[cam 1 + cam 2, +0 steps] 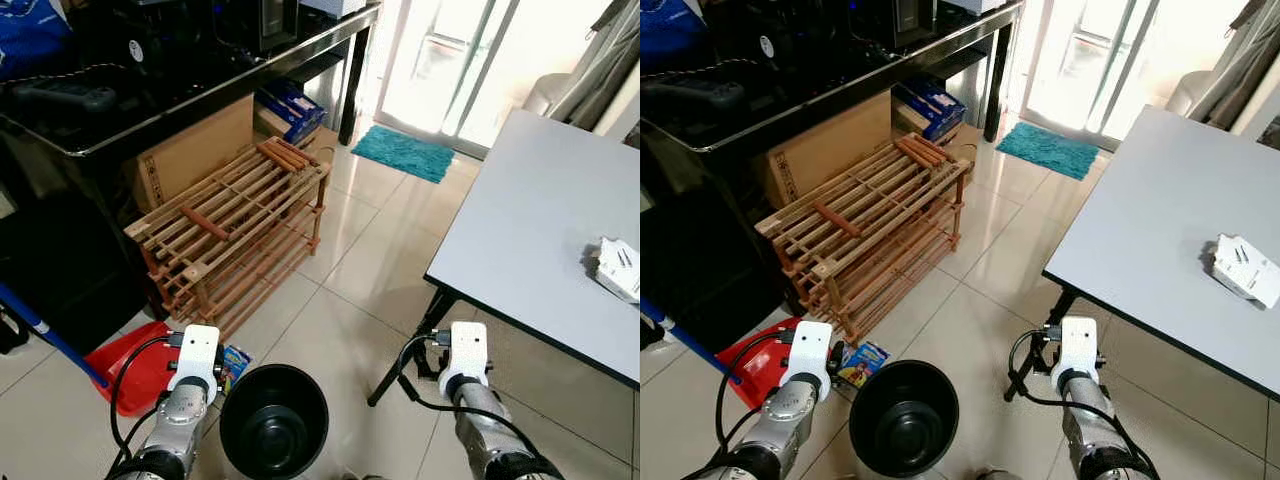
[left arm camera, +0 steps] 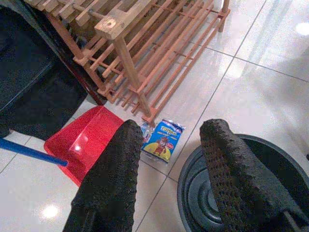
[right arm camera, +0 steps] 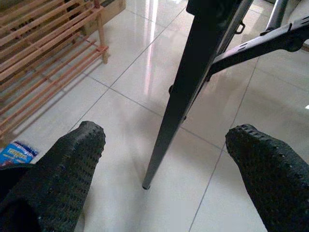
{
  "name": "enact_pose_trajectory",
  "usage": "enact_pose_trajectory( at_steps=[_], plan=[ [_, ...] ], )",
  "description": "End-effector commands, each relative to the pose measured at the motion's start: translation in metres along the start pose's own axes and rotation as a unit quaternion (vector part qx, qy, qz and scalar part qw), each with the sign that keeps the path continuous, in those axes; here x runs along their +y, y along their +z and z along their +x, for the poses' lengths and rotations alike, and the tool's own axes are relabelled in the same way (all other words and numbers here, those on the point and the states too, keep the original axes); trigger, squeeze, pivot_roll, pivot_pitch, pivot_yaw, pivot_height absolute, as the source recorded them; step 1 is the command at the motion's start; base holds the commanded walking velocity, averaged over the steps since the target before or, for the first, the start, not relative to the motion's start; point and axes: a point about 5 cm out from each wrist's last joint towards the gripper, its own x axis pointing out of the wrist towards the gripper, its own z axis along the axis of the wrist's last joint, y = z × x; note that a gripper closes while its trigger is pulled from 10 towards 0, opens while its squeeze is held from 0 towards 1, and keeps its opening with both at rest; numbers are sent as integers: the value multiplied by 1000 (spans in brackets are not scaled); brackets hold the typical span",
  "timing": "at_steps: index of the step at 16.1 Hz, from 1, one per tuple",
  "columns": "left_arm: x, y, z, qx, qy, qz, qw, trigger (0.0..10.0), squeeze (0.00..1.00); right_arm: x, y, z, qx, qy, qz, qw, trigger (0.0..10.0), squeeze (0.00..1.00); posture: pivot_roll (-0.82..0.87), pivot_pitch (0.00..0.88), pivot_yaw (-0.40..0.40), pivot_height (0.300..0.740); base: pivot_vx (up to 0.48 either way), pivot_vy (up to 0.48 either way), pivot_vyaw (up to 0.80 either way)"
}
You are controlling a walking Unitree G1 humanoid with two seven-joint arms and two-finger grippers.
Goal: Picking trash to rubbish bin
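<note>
A blue snack packet (image 2: 163, 140) lies flat on the tiled floor by the foot of a wooden rack, also visible as the packet (image 1: 235, 362) just left of a round black bin (image 1: 273, 420). The bin stands on the floor between my two arms, and its inside looks bare. My left gripper (image 2: 171, 133) hangs open above the packet and the bin's rim (image 2: 193, 159), holding nothing. My right gripper (image 3: 166, 137) is open over the floor near a black table leg (image 3: 193, 92). A crumpled white packet (image 1: 618, 268) rests on the grey table (image 1: 530, 210) at the right.
A low wooden rack (image 1: 235, 225) stands ahead on the left under a black desk (image 1: 150, 110). A red dustpan (image 1: 140, 375) with a blue handle lies left of the packet. A teal mat (image 1: 403, 152) lies by the glass door.
</note>
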Motion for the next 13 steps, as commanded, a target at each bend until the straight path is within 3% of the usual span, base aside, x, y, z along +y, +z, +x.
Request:
enact_pose_trajectory(
  at_steps=[1, 5, 13],
  plan=[
    [-2, 3, 1, -6, 3, 3, 1000, 10000, 0, -7, -6, -3, 14, -10, -3, 1000, 10000, 0, -35, 51, -72, 740, 0, 0, 0],
    [-5, 3, 1, -4, 6, 0, 1000, 10000, 0, -14, -8, -5, 9, -29, -6, 1000, 10000, 0, -42, 82, -80, 740, 0, 0, 0],
    [-6, 3, 0, -8, 7, -3, 1000, 10000, 0, -10, -4, -3, 1, -26, 0, 1000, 10000, 0, -42, 102, -82, 740, 0, 0, 0]
  ],
)
